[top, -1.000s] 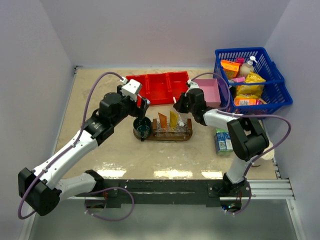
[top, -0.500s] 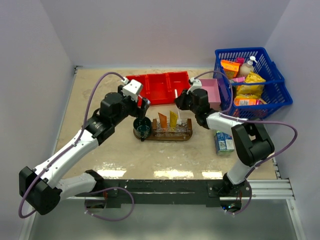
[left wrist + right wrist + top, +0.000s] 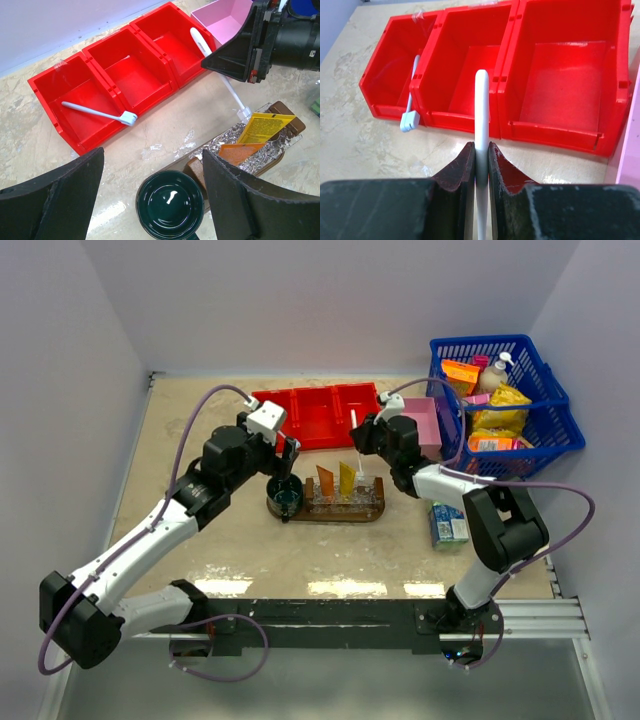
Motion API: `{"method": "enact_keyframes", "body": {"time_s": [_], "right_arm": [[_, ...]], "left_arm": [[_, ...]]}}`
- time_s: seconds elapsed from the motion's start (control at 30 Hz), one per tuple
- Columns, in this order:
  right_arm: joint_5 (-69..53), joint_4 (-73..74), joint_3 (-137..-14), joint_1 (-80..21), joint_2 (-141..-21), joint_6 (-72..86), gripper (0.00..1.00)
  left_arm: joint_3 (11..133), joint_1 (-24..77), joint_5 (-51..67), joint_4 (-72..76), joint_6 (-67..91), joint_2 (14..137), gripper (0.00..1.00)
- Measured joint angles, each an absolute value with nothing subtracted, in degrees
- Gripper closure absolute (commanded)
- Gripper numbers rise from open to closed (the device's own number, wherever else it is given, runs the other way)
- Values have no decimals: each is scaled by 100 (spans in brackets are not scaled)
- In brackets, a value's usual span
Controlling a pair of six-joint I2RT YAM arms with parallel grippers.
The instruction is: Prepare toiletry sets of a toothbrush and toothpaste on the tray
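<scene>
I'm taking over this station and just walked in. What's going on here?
The right tool is shut on a white toothbrush, held tilted with its brush head down by the tray. There a yellow-orange toothpaste tube and a deeper orange toothpaste tube already sit. The left tool is open and holds nothing, above a dark green cup at the tray's other end. A second toothbrush lies in an end compartment of the red bin.
</scene>
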State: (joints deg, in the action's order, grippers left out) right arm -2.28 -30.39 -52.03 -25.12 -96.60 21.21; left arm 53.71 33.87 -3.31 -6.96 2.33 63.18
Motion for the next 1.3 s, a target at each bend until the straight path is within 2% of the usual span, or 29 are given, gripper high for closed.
{"method": "enact_keyframes", "body": {"time_s": [0.37, 0.87, 1.03, 1.3], "right_arm": [[-36, -3258, -5256, -2512, -9830, 1876, 100], [121, -2995, -5983, -2512, -9843, 1365, 100], [204, -2683, -5983, -2512, -9395, 1170, 100], [416, -2161, -6036, -2523, -7929, 854, 100]], "left_arm": [[5356, 3387, -331, -694, 233, 6396, 17], [5356, 3387, -325, -687, 242, 6466, 16], [5358, 3387, -272, -633, 390, 6466, 16], [5909, 3387, 119, -602, 738, 6552, 16]]}}
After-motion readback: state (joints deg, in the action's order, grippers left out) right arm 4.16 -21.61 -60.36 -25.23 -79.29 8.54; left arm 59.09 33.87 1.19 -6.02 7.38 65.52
